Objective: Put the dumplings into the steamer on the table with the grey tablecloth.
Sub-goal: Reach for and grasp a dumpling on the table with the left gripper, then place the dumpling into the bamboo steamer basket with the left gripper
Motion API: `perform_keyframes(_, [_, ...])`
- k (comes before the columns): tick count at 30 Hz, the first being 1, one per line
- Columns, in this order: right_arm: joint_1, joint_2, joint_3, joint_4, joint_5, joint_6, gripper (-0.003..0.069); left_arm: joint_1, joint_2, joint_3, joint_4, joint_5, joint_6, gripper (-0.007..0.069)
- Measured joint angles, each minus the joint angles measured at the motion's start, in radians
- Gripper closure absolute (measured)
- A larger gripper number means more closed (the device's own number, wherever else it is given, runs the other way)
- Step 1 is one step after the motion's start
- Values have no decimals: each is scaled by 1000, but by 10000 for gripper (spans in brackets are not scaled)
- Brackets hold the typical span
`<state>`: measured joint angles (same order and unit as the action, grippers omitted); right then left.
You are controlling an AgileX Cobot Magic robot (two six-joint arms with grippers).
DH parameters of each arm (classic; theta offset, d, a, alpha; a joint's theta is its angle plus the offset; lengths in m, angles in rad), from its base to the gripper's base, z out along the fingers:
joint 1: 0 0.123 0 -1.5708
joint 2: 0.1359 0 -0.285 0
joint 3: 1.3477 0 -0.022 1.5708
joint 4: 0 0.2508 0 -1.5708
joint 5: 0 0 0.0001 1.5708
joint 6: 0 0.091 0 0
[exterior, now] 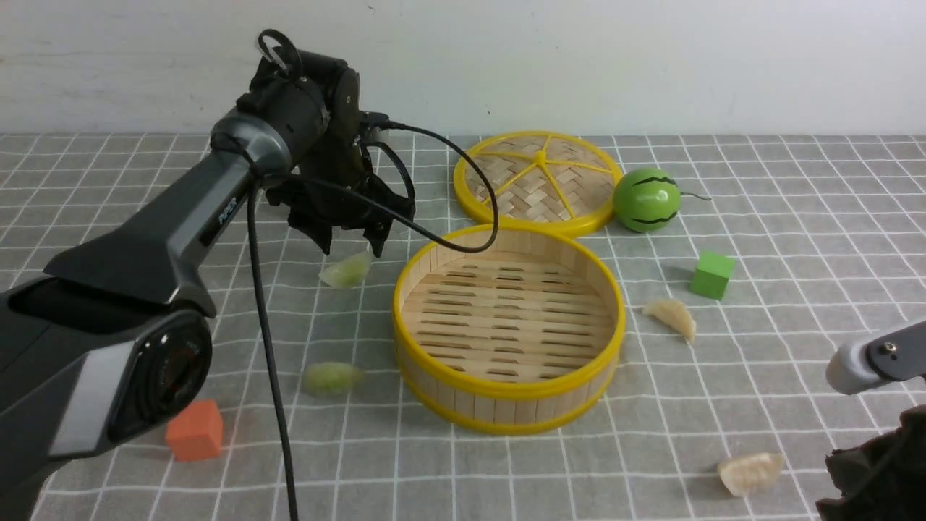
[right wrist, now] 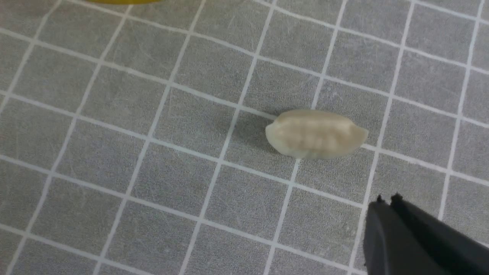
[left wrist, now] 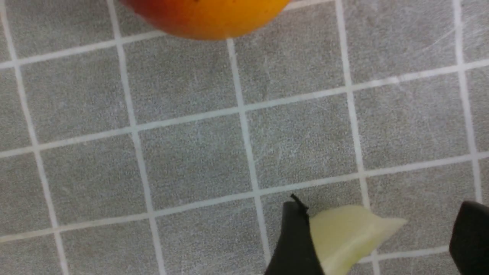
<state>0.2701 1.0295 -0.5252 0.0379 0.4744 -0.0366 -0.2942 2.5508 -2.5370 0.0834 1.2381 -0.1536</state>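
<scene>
The steamer (exterior: 508, 394) stands empty at the table's middle. A pale green dumpling (exterior: 347, 269) lies left of it, and my left gripper (exterior: 352, 246) is open right over it. In the left wrist view this dumpling (left wrist: 344, 238) lies between the jaws, touching one finger (left wrist: 294, 240); the other finger (left wrist: 471, 236) stands apart. A second green dumpling (exterior: 331, 378) lies nearer me. Two cream dumplings (exterior: 671, 317) (exterior: 749, 472) lie right of the steamer. My right gripper (right wrist: 386, 199) is shut and empty, near a cream dumpling (right wrist: 316, 133).
The woven lid (exterior: 539, 181) lies behind the steamer, with a green striped ball (exterior: 646, 200) beside it. A green cube (exterior: 711, 274) sits at the right, an orange cube (exterior: 194, 430) at the front left. An orange-red round object (left wrist: 206, 15) shows beyond the left gripper.
</scene>
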Motion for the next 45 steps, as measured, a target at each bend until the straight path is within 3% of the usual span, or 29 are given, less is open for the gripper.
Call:
perform_keyframes(9, [0,16,0,1,-2,0,653,0,0,101,9,0,6,163])
perform_keyframes(13, [0,16,0,23,-2,0,648,0,-2,120,18,-2,-3,382])
perform_keyframes(14, [0,16,0,30,-2,0,648,0,-4,120,19,-3,-11,392])
perform_keyframes(21, [0,16,0,44,-4,0,643,0,-92,134,1,3,-21,384])
perform_keyframes(29, [0,16,0,48,-7,0,636,-50,-321,138,-243,4,-42,384])
perform_keyframes(36, [0,16,0,69,-1,0,629,-173,-271,266,-162,5,-76,384])
perform_keyframes(45, [0,16,0,123,0,0,621,-185,-159,277,-126,-22,-114,369])
